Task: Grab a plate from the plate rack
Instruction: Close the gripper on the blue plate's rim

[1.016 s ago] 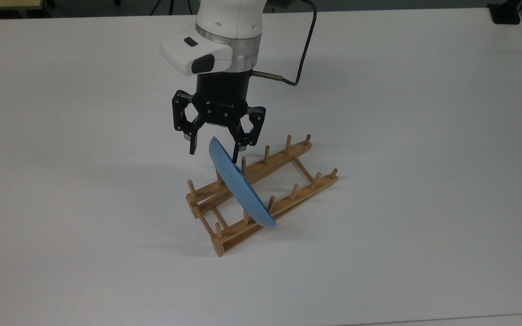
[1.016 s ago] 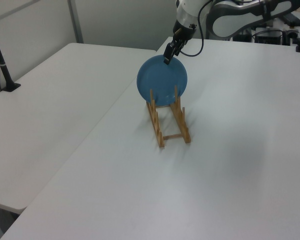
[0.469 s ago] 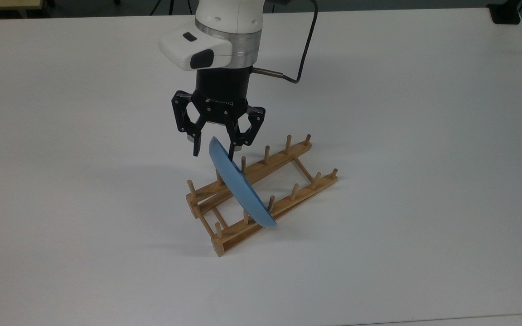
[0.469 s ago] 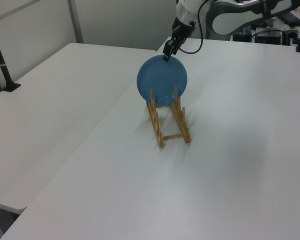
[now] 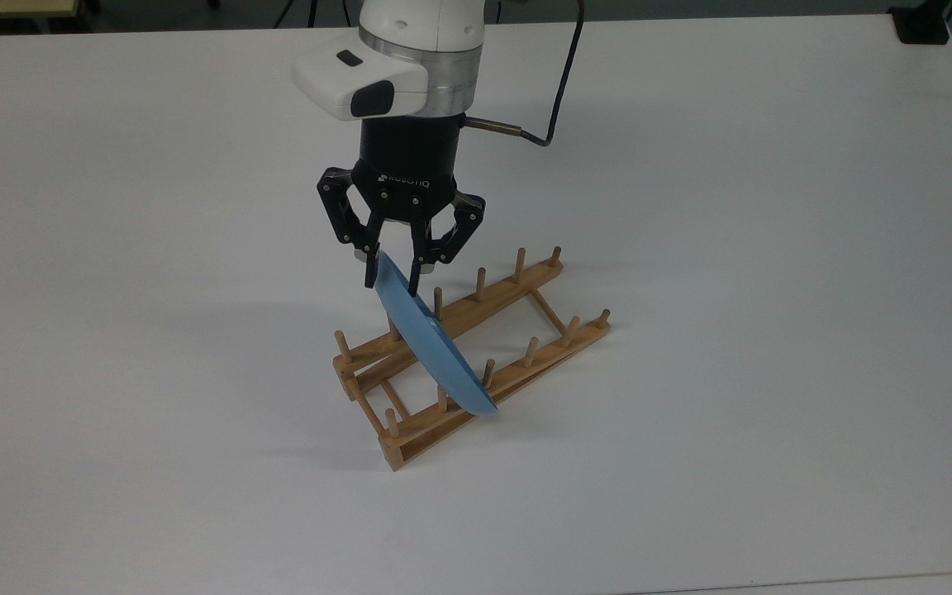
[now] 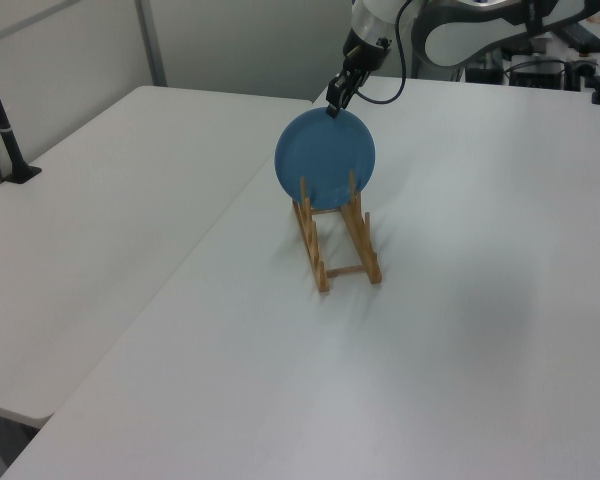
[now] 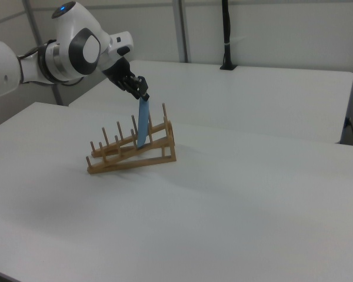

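The jaws [image 5: 392, 281] are closing on the top edge of the plate [image 5: 430, 343]: in the top view the 2 fingertips sit on either side of the blue rim with a gap still to be seen, so the grip looks lined up rather than made. The plate is directly below the jaws, standing on edge and leaning a little, its lower part down between the pegs of the plate rack [image 5: 476, 347]. In the left view the round blue face [image 6: 325, 160] shows full on, with 2 pegs crossing in front of its lower portion, and the jaws [image 6: 334, 105] meet it at the very top. The right view shows the plate [image 7: 143, 122] edge-on as a thin blue strip beneath the jaws [image 7: 143, 96], reaching down into the rack [image 7: 132, 154].

So the reach appears done; the pinch and the lift are not. I cannot tell whether the plate's bottom edge has left the rails. What remains is to finish closing on the plate and draw it up clear of the pegs and away, while the rack stays on the white worktop [image 5: 773, 248].
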Robot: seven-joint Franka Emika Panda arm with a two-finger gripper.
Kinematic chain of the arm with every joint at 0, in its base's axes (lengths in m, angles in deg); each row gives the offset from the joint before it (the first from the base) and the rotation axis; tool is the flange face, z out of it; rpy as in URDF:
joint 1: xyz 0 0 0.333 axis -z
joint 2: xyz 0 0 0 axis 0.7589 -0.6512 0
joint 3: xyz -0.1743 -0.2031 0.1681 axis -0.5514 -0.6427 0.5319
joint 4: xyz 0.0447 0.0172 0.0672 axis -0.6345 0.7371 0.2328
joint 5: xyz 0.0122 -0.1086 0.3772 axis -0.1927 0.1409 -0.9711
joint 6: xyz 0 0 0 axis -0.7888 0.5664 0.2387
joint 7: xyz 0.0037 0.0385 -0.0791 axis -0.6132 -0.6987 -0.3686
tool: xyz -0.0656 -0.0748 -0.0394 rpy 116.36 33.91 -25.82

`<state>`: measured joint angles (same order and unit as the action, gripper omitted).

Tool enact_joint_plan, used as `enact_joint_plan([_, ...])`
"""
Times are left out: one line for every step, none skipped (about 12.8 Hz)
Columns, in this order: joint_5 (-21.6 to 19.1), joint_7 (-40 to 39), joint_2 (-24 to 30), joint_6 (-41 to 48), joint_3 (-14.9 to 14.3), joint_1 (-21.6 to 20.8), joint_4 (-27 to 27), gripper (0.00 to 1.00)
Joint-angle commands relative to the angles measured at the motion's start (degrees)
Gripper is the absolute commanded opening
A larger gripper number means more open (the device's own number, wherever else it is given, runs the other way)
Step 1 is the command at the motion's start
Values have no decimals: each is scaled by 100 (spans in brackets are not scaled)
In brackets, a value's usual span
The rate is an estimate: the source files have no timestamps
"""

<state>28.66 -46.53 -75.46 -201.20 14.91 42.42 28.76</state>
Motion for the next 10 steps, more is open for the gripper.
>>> enact_joint_plan([205,146,98,-20,70,-8,24,28])
enact_joint_plan([205,137,116,-20,70,-8,24,26])
enact_joint_plan([205,137,125,-12,70,-8,24,24])
enact_joint_plan([205,129,142,-3,70,-8,24,23])
enact_joint_plan([205,120,151,6,70,-8,24,20])
enact_joint_plan([205,120,160,6,70,-8,24,19])
enact_joint_plan([214,111,169,15,70,1,24,18])
enact_joint_plan([205,111,177,15,70,1,24,17])
enact_joint_plan([214,102,178,15,70,1,24,17])
enact_joint_plan([292,102,169,15,70,1,41,19])
